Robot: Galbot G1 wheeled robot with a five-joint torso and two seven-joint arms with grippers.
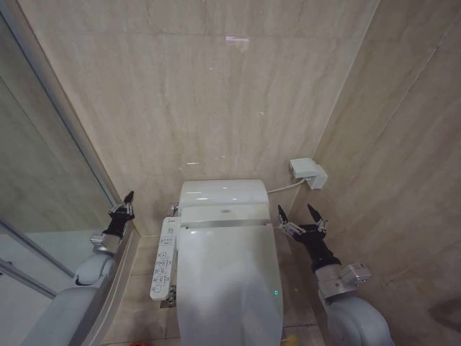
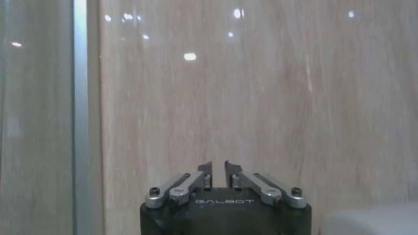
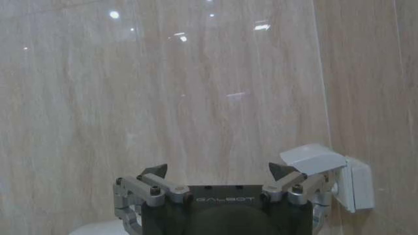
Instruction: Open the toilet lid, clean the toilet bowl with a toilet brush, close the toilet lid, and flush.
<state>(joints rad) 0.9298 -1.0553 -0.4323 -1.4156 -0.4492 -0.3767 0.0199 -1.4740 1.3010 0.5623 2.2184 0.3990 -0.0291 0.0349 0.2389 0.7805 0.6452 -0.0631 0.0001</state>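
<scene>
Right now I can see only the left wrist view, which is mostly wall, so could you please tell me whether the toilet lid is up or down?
Observer: In the head view the toilet lid is down, lying closed over the toilet.
Operator: Thank you. Where is my left hand relative to it?
Observer: The left hand is off the toilet's left side, between the glass partition and the side control panel, touching neither.
Operator: And the other arm, please?
Observer: The right hand is raised on the toilet's right side, fingers spread and holding nothing, just below the white wall box.
</scene>
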